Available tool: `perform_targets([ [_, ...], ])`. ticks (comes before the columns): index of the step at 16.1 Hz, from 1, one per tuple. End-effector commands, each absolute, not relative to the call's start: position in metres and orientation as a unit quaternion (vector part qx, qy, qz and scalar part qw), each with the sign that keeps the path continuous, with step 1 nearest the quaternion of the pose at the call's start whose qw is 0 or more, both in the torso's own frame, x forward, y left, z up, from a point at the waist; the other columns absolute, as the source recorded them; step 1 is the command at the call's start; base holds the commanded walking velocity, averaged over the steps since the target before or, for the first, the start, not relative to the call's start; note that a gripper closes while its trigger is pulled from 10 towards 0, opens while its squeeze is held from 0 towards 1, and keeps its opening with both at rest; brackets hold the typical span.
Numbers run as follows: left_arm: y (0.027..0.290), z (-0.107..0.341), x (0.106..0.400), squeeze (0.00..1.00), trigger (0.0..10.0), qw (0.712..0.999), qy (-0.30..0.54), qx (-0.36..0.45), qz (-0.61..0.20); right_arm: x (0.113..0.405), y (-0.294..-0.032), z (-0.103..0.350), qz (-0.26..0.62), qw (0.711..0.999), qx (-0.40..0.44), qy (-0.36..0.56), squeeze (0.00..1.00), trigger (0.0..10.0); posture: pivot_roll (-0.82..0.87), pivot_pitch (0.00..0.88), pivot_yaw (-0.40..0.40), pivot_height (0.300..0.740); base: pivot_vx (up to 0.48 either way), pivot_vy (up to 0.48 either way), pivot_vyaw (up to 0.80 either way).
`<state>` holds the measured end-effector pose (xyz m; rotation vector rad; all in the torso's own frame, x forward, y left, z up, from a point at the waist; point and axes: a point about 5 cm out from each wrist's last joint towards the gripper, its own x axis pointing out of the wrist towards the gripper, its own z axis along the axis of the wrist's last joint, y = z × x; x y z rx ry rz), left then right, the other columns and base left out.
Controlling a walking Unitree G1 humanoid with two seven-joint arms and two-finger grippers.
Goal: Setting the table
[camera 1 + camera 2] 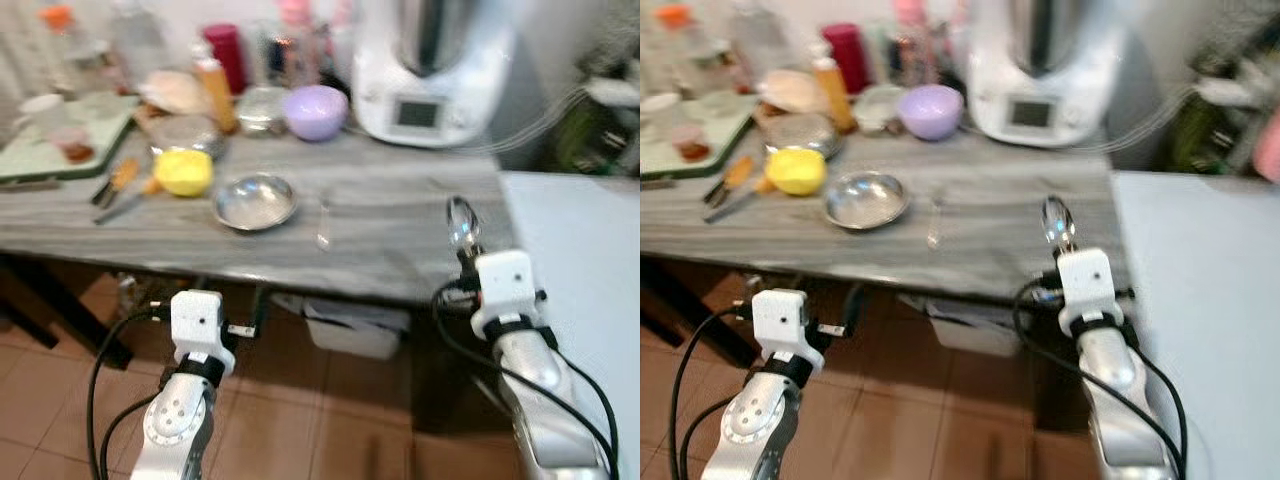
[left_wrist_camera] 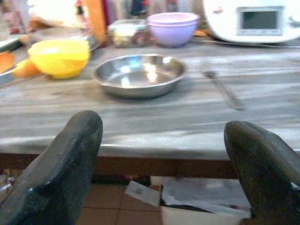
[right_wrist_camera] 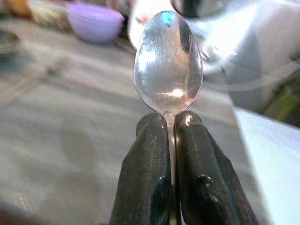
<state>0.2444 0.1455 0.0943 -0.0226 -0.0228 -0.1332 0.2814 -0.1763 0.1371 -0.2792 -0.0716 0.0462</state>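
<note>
My right gripper [image 3: 171,124] is shut on a metal spoon [image 3: 168,63] and holds it bowl-up over the right end of the grey wooden table [image 1: 400,215]; the spoon [image 1: 463,222] shows above the right wrist. A steel bowl [image 1: 256,200] sits mid-table, with a fork [image 1: 323,222] lying just right of it. A yellow bowl [image 1: 183,171] stands to the left of the steel bowl [image 2: 138,74]. My left gripper [image 2: 164,154] is open, low in front of the table's front edge, with nothing between its fingers [image 2: 65,173].
A lilac bowl [image 1: 317,110], a white kitchen machine [image 1: 425,70], bottles and jars crowd the back of the table. A green cutting board [image 1: 60,140] and utensils lie at the left. A white surface [image 1: 580,260] adjoins on the right. A bin [image 1: 355,325] sits under the table.
</note>
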Motion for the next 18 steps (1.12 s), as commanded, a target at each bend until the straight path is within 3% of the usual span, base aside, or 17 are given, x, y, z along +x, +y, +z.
perform_targets([
  [1,0.149,0.092,0.244,0.0,10.0,0.998,-0.004,-0.011,-0.067,0.282,-0.17,0.143,0.033,0.99,-0.132,-0.047,0.0,10.0,-0.17,0.095,0.052,0.74,0.0,0.0,0.0],
  [9,0.139,0.099,0.238,0.0,10.0,0.981,-0.014,0.047,-0.186,0.291,-0.157,0.145,0.03,0.995,-0.082,-0.042,0.0,10.0,-0.16,0.107,0.073,0.74,0.0,0.0,0.0],
  [12,0.135,0.102,0.235,0.0,10.0,0.968,-0.01,0.07,-0.239,0.304,-0.148,0.15,0.024,0.998,-0.042,-0.037,0.0,10.0,-0.15,0.117,0.083,0.74,0.0,0.0,0.0],
  [18,0.131,0.101,0.229,0.0,10.0,0.959,-0.001,0.075,-0.272,0.339,-0.131,0.161,-0.004,0.997,0.074,-0.009,0.0,10.0,-0.14,0.144,0.109,0.74,0.0,0.0,0.0],
])
